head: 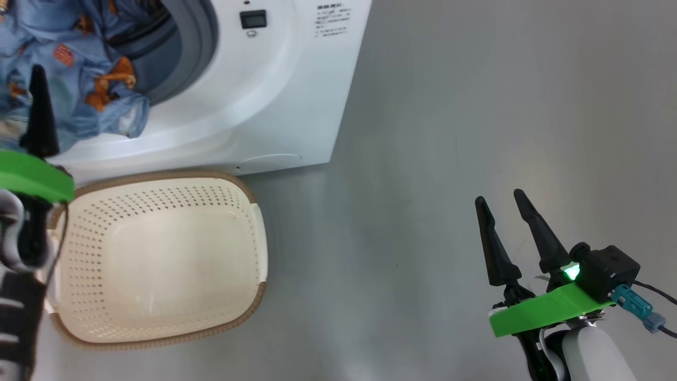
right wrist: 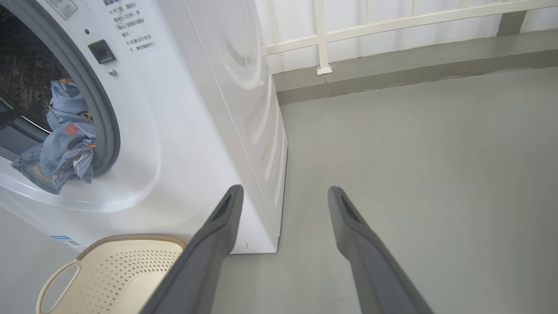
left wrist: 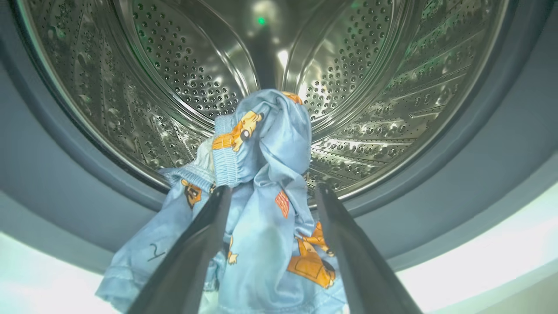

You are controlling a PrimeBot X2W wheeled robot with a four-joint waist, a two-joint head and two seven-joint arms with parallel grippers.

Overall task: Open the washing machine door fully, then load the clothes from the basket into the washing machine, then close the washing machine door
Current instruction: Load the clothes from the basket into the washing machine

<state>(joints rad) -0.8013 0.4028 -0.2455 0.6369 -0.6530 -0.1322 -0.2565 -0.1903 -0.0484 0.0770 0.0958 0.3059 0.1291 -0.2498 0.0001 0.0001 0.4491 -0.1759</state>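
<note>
The white washing machine [head: 264,95] stands with its round opening uncovered; its door is out of view. Light blue printed clothes [left wrist: 266,174] drape over the grey seal [left wrist: 479,152], partly inside the steel drum [left wrist: 174,65] and partly hanging out in front [head: 79,79]. My left gripper [left wrist: 271,190] is open at the opening, its fingers standing either side of the cloth without pinching it. The cream basket [head: 158,201] sits on the floor below the opening, with nothing in it. My right gripper [head: 500,197] is open over bare floor, far to the right.
Grey floor [head: 476,106] stretches to the right of the machine. In the right wrist view a white railing [right wrist: 322,39] and a low grey ledge [right wrist: 414,61] run along the far wall behind the machine's side.
</note>
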